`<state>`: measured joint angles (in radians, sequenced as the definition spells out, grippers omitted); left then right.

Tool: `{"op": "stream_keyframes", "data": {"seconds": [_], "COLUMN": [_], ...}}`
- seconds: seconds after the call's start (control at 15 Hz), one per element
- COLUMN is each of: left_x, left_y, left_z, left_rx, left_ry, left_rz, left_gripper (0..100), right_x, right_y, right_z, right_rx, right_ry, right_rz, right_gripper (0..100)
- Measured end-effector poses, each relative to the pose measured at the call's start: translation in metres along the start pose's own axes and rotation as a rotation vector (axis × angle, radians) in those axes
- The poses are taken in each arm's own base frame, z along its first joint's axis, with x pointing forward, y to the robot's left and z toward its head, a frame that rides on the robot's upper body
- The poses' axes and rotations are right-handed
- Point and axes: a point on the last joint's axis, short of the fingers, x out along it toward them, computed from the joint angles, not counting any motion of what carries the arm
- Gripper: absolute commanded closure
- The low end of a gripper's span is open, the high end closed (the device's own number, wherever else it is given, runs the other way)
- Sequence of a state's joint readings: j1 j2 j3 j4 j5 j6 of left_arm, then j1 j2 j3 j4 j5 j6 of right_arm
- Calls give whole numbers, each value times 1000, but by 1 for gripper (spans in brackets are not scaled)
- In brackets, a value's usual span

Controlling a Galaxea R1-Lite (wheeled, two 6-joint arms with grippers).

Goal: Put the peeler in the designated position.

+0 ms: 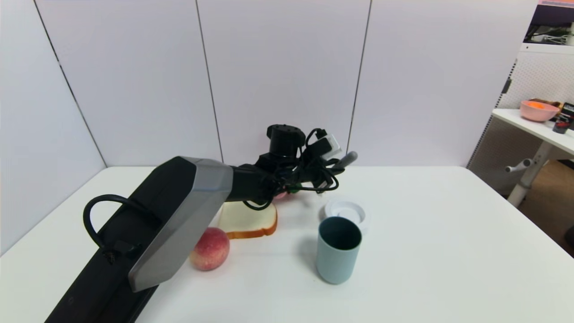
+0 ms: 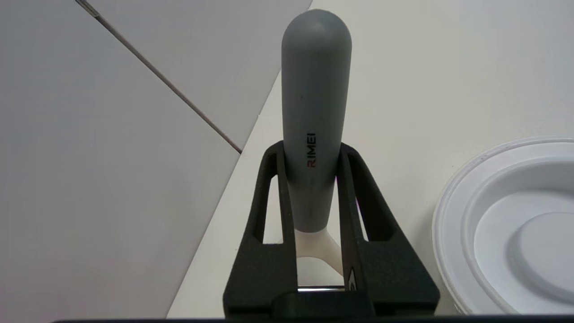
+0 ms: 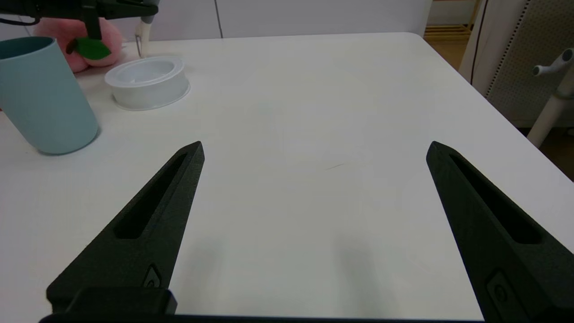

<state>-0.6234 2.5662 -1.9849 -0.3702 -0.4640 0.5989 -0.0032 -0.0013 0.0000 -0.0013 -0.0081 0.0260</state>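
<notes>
My left gripper hangs above the far middle of the table, shut on the peeler. In the left wrist view the black fingers clamp the lower end of the grey handle, just above the cream-white fork; a strip of the metal blade shows below. The handle points up and away from the arm. The right wrist view shows the peeler's cream head hanging just behind a white round dish. My right gripper is open over bare table on the right, holding nothing.
The white round dish sits under and in front of the peeler. A blue-grey cup stands nearer me. A bread slice and a peach lie to the left, partly behind my left arm. A pink fruit with a green leaf lies behind the cup.
</notes>
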Motion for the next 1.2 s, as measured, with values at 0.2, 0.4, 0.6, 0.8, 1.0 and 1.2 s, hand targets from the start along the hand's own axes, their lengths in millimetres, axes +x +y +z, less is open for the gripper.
{"op": "stream_keyframes", "data": {"seconds": [0.2,0.4,0.6,0.8,1.0,1.2], "left_x": [-2,-3,-3,-3,-7,-17], "left_y": [2,4,4,4,7,14], "left_z": [1,3,3,3,10,30], "left_rx": [0,1,-1,1,6,10], "left_ry": [0,-4,-4,-5,-9,-24], "left_rz": [6,8,6,6,12,24], "left_gripper": [100,0,0,0,0,0], "right_x": [0,0,0,0,0,0], "right_y": [0,0,0,0,0,0], "right_z": [0,0,0,0,0,0], "right_rx": [0,0,0,0,0,0], "right_ry": [0,0,0,0,0,0], "right_rz": [0,0,0,0,0,0], "right_gripper": [0,0,0,0,0,0]}}
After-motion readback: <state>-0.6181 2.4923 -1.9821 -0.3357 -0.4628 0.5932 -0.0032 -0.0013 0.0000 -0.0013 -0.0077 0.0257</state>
